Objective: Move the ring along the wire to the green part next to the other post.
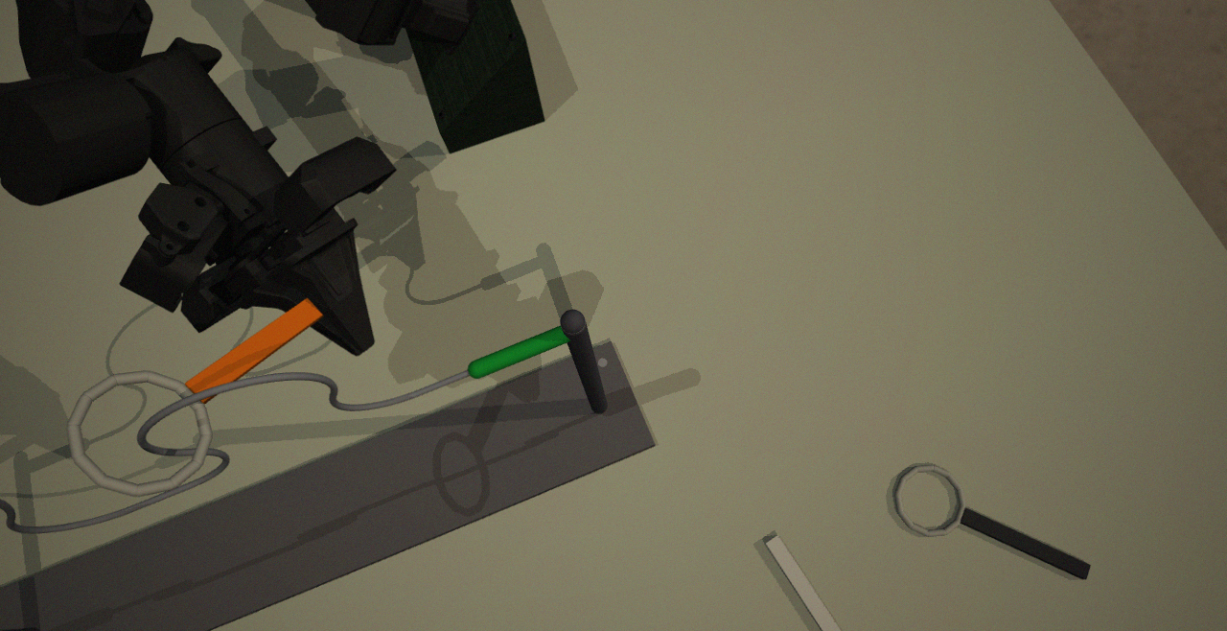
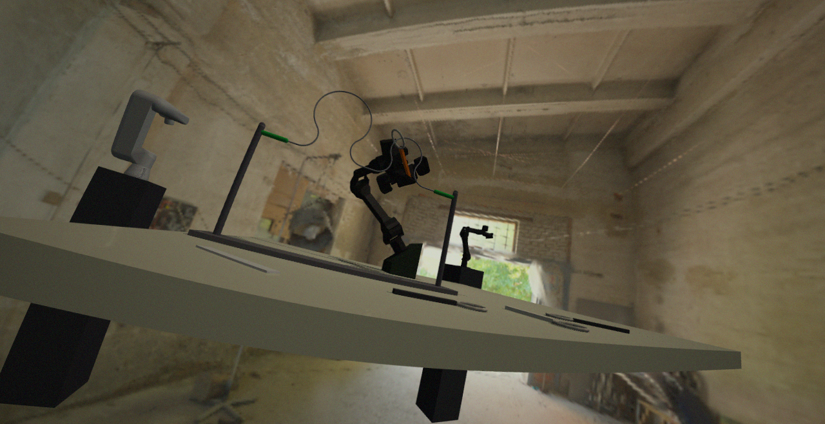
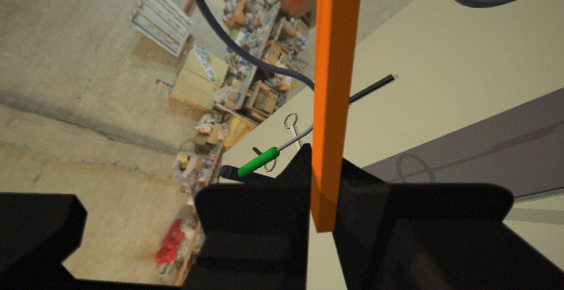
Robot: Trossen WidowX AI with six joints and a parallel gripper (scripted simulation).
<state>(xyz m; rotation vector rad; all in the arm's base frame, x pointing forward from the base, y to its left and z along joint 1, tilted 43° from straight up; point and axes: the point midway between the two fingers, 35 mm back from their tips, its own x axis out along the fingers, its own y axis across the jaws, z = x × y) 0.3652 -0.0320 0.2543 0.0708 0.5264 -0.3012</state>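
My gripper (image 1: pixel 318 315) (image 2: pixel 403 169) (image 3: pixel 311 149) is shut on the orange handle (image 1: pixel 253 348) (image 2: pixel 405 163) (image 3: pixel 332 83), held high above the table. The pale ring (image 1: pixel 76 433) is at the handle's far end. A loop of the thin grey wire (image 1: pixel 377 404) (image 3: pixel 247 56) passes through it, and I cannot tell whether they touch. The green part (image 1: pixel 515 351) (image 2: pixel 443 193) (image 3: pixel 257 162) by the near post (image 1: pixel 588 369) (image 2: pixel 446 236) lies to the ring's right along the wire. The other green part (image 2: pixel 274 136) is at the far post (image 2: pixel 237 182). The ring is out of the wrist view.
Both posts stand on a long dark base plate (image 1: pixel 343 490) (image 3: pixel 485 149). A spare ring with a black handle (image 1: pixel 1021 541) and a white bar (image 1: pixel 801 580) lie on the table. The arm's dark base block (image 1: pixel 480 69) is behind. A grey arm on a pedestal (image 2: pixel 138 133) stands far left.
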